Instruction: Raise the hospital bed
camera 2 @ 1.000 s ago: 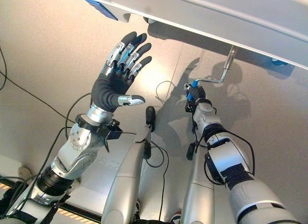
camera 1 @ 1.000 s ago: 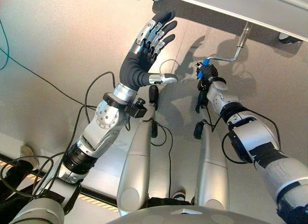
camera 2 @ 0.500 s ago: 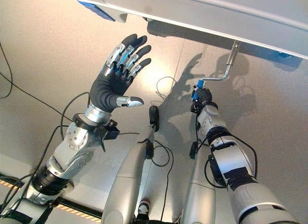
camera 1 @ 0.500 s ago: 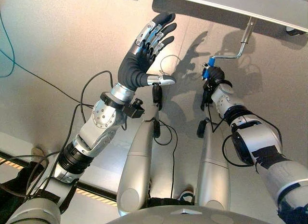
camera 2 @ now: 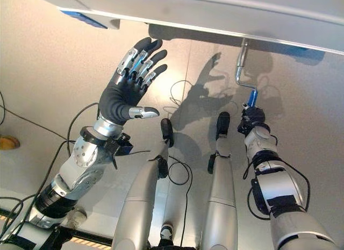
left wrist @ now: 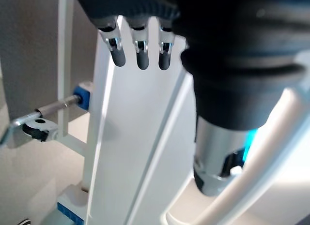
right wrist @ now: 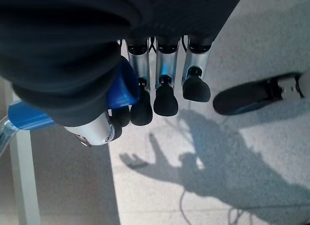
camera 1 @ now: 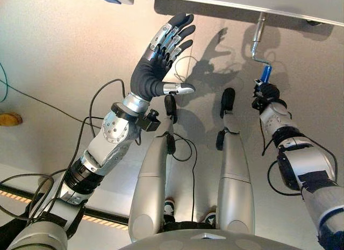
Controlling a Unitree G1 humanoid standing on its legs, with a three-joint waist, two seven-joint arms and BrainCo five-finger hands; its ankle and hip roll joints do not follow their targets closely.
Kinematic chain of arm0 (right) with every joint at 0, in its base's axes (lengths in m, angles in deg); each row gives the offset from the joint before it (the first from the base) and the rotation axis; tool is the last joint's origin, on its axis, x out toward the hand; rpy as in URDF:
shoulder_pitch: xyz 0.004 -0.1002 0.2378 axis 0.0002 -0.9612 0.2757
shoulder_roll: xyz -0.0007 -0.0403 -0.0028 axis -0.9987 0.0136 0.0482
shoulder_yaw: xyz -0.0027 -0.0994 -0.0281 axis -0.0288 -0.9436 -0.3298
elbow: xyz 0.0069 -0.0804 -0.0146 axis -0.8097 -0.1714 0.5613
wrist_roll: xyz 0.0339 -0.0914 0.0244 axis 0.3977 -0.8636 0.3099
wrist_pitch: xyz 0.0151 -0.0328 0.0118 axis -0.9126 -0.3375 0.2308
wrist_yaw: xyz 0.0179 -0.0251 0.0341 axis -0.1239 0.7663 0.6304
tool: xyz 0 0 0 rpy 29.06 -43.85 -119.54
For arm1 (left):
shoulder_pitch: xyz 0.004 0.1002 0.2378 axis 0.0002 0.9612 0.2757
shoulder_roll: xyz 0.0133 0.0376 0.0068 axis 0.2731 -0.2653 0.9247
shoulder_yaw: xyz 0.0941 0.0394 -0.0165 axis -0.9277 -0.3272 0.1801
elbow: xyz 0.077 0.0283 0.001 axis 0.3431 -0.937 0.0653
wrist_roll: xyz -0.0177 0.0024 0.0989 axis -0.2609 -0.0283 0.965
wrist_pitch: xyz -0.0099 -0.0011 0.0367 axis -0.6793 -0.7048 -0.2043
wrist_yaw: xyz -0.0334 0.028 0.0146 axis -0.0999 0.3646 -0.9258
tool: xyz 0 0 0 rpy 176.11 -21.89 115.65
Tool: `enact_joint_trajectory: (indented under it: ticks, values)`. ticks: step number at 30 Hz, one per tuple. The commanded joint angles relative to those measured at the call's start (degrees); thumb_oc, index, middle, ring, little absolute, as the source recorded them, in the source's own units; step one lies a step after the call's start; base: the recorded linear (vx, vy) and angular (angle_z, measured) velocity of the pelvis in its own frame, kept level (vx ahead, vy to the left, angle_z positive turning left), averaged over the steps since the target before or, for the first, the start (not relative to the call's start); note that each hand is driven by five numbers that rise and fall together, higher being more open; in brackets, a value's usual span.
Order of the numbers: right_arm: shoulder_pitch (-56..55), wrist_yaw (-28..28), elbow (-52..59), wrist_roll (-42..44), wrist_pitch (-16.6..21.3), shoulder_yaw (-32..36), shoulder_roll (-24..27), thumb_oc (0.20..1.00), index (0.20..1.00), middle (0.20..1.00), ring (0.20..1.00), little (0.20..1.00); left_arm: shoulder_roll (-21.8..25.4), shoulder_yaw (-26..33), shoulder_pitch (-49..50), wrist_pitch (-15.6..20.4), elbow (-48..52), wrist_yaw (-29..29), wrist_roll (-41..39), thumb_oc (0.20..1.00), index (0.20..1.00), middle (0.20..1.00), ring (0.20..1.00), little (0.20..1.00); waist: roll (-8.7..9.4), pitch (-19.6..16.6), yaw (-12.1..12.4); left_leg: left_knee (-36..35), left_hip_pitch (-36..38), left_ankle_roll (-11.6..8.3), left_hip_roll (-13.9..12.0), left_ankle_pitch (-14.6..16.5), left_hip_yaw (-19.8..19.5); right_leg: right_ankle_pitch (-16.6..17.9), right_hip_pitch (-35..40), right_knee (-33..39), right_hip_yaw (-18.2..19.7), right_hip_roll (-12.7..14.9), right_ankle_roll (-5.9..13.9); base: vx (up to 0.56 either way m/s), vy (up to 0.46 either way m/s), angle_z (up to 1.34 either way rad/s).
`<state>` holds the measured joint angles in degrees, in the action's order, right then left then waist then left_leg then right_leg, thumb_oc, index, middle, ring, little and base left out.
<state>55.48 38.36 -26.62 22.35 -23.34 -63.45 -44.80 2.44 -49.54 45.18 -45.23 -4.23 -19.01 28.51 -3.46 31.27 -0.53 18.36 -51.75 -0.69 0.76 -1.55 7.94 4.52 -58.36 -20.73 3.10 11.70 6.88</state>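
The hospital bed's pale frame (camera 1: 252,1) runs along the top of the eye views. A metal crank (camera 1: 257,43) hangs from it at the right, ending in a blue handle (camera 1: 265,73). My right hand (camera 1: 266,92) is shut on that handle; in the right wrist view its fingers (right wrist: 164,97) curl round the blue handle (right wrist: 29,113). My left hand (camera 1: 161,54) is raised at the left, open with straight spread fingers, just below the bed's edge and touching nothing. In the left wrist view its fingertips (left wrist: 140,58) point at the white bed frame (left wrist: 131,152).
A blue label (camera 2: 86,19) sits on the bed's underside at the upper left. The toe of a tan shoe shows on the grey floor at the far left. A striped line (camera 1: 32,197) crosses the floor at the lower left.
My right hand has swung the crank's blue handle round to the right, so the handle now points down from the shaft. The view has shifted. The left hand holds its raised pose.
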Motion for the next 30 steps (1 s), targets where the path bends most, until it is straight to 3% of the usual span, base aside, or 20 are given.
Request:
enact_joint_trajectory:
  ticks: [1, 9, 12, 13, 14, 19, 25, 30]
  values:
    - [-6.8, -7.9, -9.0, 1.0, 0.6, 1.9, 12.4, 0.2, 0.2, 0.2, 0.2, 0.2, -2.2, 3.6, 1.6, 3.7, 5.1, 0.6, 0.0, 1.0, 1.0, 1.0, 1.0, 1.0, -5.23, -1.5, -0.9, 2.7, -1.0, -1.06, -1.1, 3.1, -2.2, -6.0, 0.2, -4.6, -2.4, -3.6, -0.3, 0.0, 0.0, 0.0]
    - [-8.4, -7.6, -2.0, 4.1, 3.4, 2.0, 11.2, 0.2, 0.2, 0.2, 0.2, 0.2, -2.4, 5.2, 2.2, 4.2, 5.3, 0.7, 0.1, 1.0, 1.0, 1.0, 1.0, 1.0, -3.51, -1.5, -1.7, 2.1, -0.4, -0.84, -1.2, 3.0, -2.3, -5.6, 0.8, -3.6, -2.3, -4.3, -0.36, 0.0, 0.0, 0.0]
    - [-13.4, -6.4, 14.7, 6.5, 7.4, 1.4, 8.9, 0.2, 0.2, 0.2, 0.2, 0.2, -2.8, 7.5, 3.4, 4.3, 5.8, 0.8, 0.5, 1.0, 1.0, 1.0, 1.0, 1.0, -1.83, -1.5, -2.8, 1.7, -0.2, -0.96, -1.6, 2.7, -2.2, -5.2, 1.0, -3.1, -2.4, -4.8, -0.39, 0.0, 0.0, -0.04]
    - [-19.6, -5.3, 31.4, 7.2, 10.6, 2.1, 7.8, 0.2, 0.2, 0.2, 0.2, 0.2, -2.8, 9.3, 4.7, 4.4, 6.0, 1.1, 1.2, 1.0, 1.0, 1.0, 1.0, 1.0, -0.38, -1.5, -3.9, 0.9, 0.1, -0.99, -1.6, 2.4, -2.2, -4.8, 1.1, -2.3, -2.4, -5.1, -0.22, 0.0, 0.006, -0.08]
    - [-20.2, -5.7, 32.1, 6.9, 10.4, 2.2, 7.6, 0.2, 0.2, 0.2, 0.2, 0.2, -2.8, 9.2, 4.9, 4.4, 6.1, 1.1, 1.2, 1.0, 1.0, 1.0, 1.0, 1.0, -0.29, -1.5, -3.8, 0.8, 0.3, -0.99, -1.6, 2.3, -2.2, -4.8, 1.3, -2.3, -2.3, -5.1, -0.22, 0.0, 0.008, -0.13]
    - [-33.4, -1.8, 59.7, 6.0, 15.0, 6.2, 5.4, 0.2, 0.2, 0.2, 0.2, 0.2, -1.6, 12.6, 8.0, 4.1, 6.9, 0.9, 1.8, 1.0, 1.0, 1.0, 1.0, 1.0, 1.8, -1.5, -5.7, 0.0, 1.0, -1.14, -1.8, 1.8, -2.6, -4.4, 2.3, -1.3, -2.7, -5.0, -0.09, 0.0, -0.029, -0.13]
    - [-40.8, 4.2, 78.7, 8.0, 13.5, 7.3, 7.7, 0.2, 0.2, 0.2, 0.2, 0.2, 0.4, 15.8, 11.6, 3.3, 9.3, -0.1, 1.6, 1.0, 1.0, 1.0, 1.0, 1.0, 3.37, -1.5, -6.6, 0.2, 2.1, -1.23, -2.0, 1.9, -3.1, -4.1, 4.5, -0.5, -3.2, -5.2, -0.01, 0.0, -0.004, -0.02]
    - [-39.9, 6.6, 82.3, 10.9, 12.4, 6.2, 10.5, 0.2, 0.2, 0.2, 0.2, 0.2, 0.9, 16.3, 12.7, 2.8, 10.4, -1.5, 1.1, 1.0, 1.0, 1.0, 1.0, 1.0, 3.78, -1.5, -6.3, -0.4, 3.4, -1.38, -2.0, 1.8, -3.4, -3.9, 6.1, 0.3, -3.8, -5.0, 0.18, 0.01, 0.015, 0.06]
